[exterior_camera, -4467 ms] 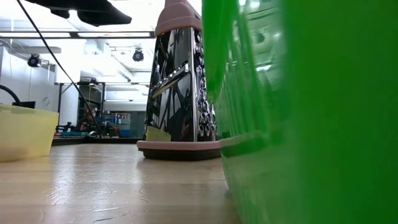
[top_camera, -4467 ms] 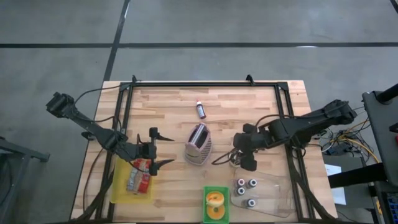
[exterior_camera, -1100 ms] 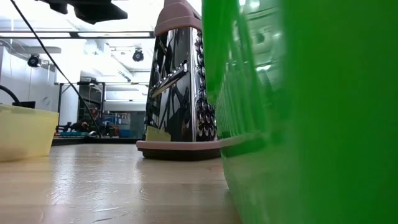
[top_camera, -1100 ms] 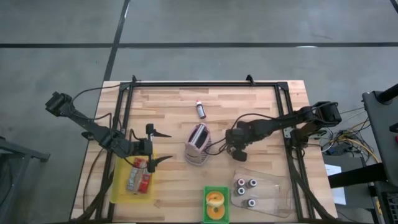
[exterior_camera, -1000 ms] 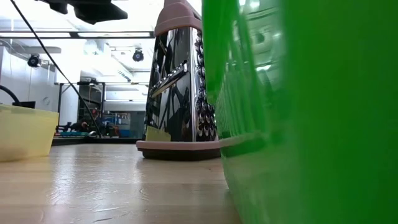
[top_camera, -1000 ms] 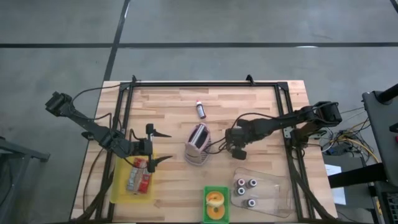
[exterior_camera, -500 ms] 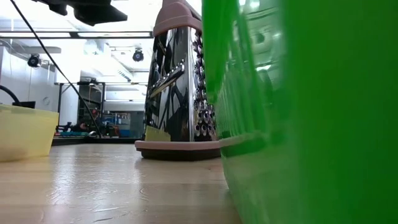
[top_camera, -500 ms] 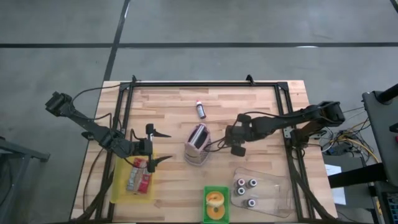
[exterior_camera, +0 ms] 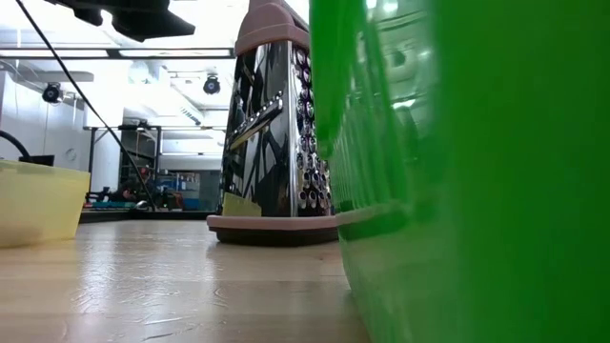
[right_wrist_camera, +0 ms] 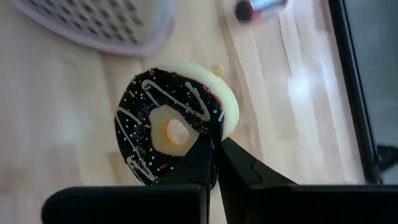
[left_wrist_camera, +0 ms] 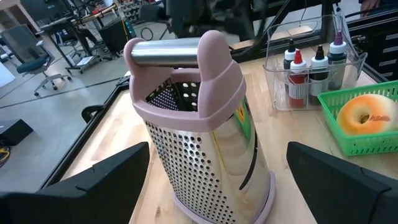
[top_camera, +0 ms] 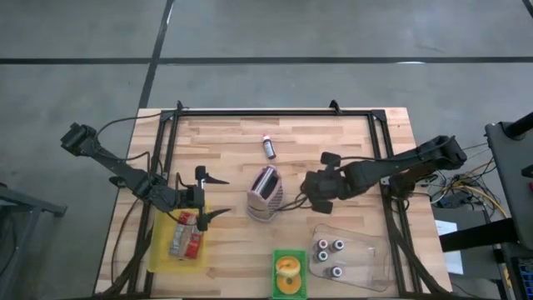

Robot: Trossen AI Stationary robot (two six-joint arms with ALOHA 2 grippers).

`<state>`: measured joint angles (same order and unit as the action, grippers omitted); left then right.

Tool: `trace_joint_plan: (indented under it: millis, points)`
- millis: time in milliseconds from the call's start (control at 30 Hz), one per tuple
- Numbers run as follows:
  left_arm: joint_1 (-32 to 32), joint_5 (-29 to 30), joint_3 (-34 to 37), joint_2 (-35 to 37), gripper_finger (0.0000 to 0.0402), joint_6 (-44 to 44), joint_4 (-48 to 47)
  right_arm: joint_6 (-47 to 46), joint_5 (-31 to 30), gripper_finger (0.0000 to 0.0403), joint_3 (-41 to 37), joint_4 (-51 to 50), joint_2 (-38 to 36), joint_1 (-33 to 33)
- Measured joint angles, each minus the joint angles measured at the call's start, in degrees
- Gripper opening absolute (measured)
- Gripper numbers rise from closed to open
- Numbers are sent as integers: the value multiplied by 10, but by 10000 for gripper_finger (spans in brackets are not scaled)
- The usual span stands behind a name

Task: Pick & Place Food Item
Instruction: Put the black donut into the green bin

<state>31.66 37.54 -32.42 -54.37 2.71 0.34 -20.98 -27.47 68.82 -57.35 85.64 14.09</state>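
Observation:
A chocolate-frosted donut with white drizzle is held by my shut right gripper. In the high view that gripper hangs mid-table, just right of the pink-and-steel grater, and points toward it. My left gripper waits open left of the grater, over the yellow bin's far end. Its two fingers frame the grater without touching it. My right gripper pinches the donut's ring at the side nearest the fingers, between its two fingers. The fingers slant down toward the table's left. The donut juts out beyond the fingertips, frosted face toward the wrist camera, lifted clear of the wooden table.
A green basket with a pale donut sits at the near edge. A clear tray of small bottles stands to its right. The yellow bin holds packets. A small bottle lies behind the grater. Black rails frame the table.
My right gripper has shut on the donut. It has tipped from pointing steeply down to slanting toward the grater. The donut has been lifted clear of the wood.

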Motion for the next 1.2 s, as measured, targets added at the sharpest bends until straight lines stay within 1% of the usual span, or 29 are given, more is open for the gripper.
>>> trace_joint_plan:
  millis: [433,567,700,833,967,1067,1200]
  points:
    - [0,0,0,0,383,-2,0,-31,4,8,88,0,-2,91]
    - [0,0,0,0,383,-2,0,-26,37,8,90,58,-2,115]
    - [0,0,0,0,383,-2,0,-26,55,8,79,126,-2,135]
    - [0,0,0,0,383,-4,0,-36,59,8,71,154,-2,156]
    - [0,0,0,0,383,-4,0,-54,88,8,58,188,0,172]
    - [0,0,0,0,383,-4,0,-57,101,8,57,213,15,181]
    - [0,0,0,0,383,-4,0,-58,144,8,57,245,53,184]
